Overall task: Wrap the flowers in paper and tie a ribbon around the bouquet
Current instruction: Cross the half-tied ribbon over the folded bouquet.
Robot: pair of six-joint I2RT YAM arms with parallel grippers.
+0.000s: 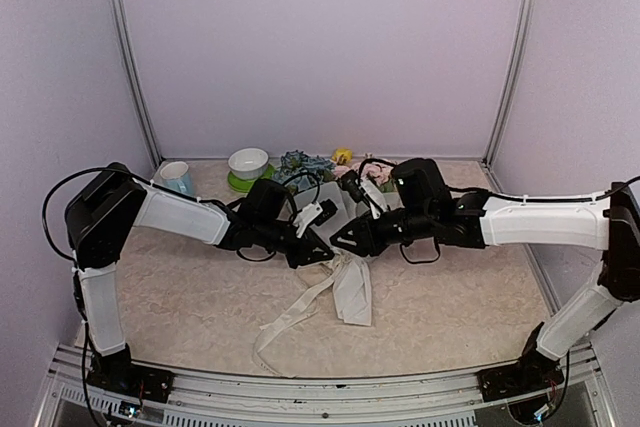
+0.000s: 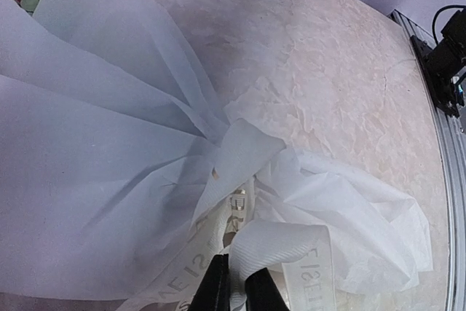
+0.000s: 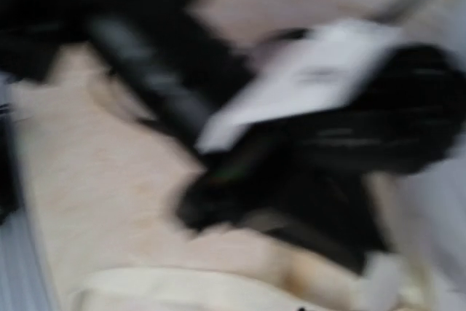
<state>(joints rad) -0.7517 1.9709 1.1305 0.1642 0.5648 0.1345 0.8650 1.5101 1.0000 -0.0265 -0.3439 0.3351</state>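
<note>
**Desk:** Where's the bouquet [image 1: 350, 282]?

**Me:** Mid-table [image 1: 180, 297], between my two arms. The flowers [image 1: 305, 162] stick out of the far end of the paper [image 2: 109, 180].

**Desk:** And the ribbon [image 2: 309, 264]?

**Me:** At the paper's gathered neck. My left gripper [image 2: 237, 282] is pinched nearly closed on it. The right gripper [image 1: 345, 239] is just beside, partly open.

**Desk:** Dishes?

**Me:** Far side: a bowl [image 1: 248, 160] on a green plate [image 1: 233, 184], and a cup [image 1: 176, 177] to the left. I can't see what's in them.

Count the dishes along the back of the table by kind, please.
cup: 1
bowl: 1
green plate: 1
Total: 3
</note>
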